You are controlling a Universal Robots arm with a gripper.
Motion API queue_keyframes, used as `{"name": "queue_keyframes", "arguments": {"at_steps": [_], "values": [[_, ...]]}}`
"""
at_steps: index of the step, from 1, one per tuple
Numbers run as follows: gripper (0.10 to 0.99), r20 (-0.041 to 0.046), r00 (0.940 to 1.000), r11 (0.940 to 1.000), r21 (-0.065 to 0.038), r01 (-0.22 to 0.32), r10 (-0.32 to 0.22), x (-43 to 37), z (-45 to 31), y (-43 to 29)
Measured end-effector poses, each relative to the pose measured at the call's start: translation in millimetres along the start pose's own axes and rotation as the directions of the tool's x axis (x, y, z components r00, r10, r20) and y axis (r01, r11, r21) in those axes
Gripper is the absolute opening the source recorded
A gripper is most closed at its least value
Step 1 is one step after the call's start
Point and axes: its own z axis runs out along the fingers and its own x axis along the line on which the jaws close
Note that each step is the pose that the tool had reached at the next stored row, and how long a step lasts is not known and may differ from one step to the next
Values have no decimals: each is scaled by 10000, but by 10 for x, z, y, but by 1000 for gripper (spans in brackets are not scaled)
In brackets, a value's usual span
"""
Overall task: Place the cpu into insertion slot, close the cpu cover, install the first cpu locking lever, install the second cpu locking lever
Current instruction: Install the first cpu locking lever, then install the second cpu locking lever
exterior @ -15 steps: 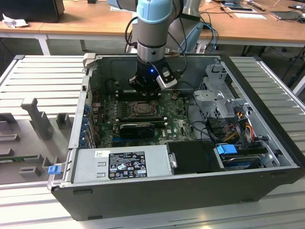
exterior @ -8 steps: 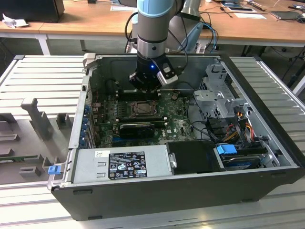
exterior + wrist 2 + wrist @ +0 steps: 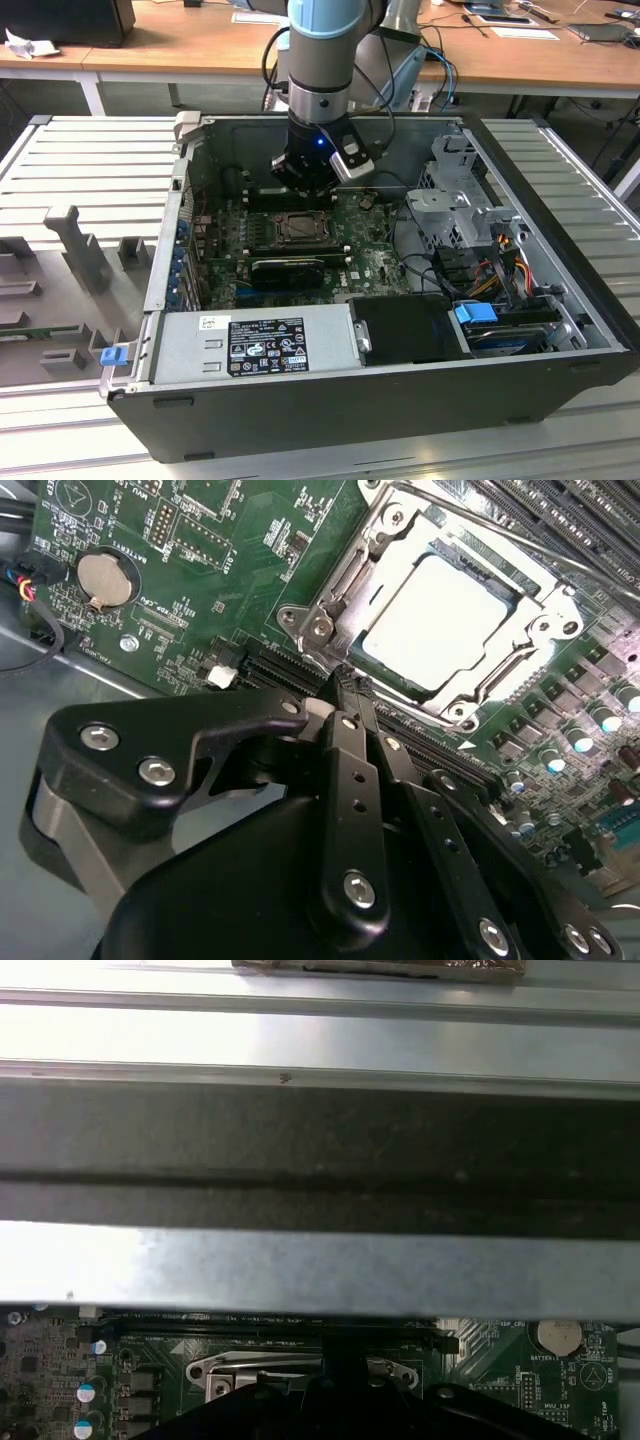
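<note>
The computer case (image 3: 170,260) lies open with the green motherboard inside. In the second wrist view the pale silvery cpu (image 3: 432,620) lies flat in the insertion slot (image 3: 299,229). The dull-metal cpu cover (image 3: 335,590) lies down around the chip, framing it. My gripper (image 3: 345,680) is shut with nothing between its fingers. Its tips sit right at the edge of the cover nearest the camera, beside a long black slot (image 3: 285,670). In the exterior view the gripper (image 3: 308,192) hangs just behind the socket. A thin lever rod (image 3: 500,535) runs along the cover's far side.
A coin battery (image 3: 98,575) and long black RAM slots (image 3: 570,520) flank the socket. The power supply (image 3: 250,345), a drive cage (image 3: 455,195), loose cables (image 3: 500,250) and a blue clip (image 3: 475,312) crowd the case. The metal case wall (image 3: 320,1150) rises close behind the gripper.
</note>
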Motion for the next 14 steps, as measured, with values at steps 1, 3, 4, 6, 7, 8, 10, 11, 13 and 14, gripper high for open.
{"name": "queue_keyframes", "arguments": {"at_steps": [1,3,4,6,7,8,10,11,13,14], "values": [[106,0,10000,10000,0,-1,1,0,0,-3],[106,0,10000,10000,0,-1,1,1,-1,-12],[106,-1,10000,10000,1,0,0,1,-2,-15],[106,-1,10000,10000,2,0,0,1,-3,-23],[106,-1,10000,10000,1,0,0,1,-4,-34],[106,0,10000,10000,0,-1,1,2,-5,-48],[106,-2,10000,10000,3,-2,2,2,-12,-48],[106,-1,10000,10000,2,0,0,1,-22,-47],[106,-1,10000,10000,1,0,0,1,-41,-45],[106,0,10000,10000,1,-1,1,1,-54,-44]]}}
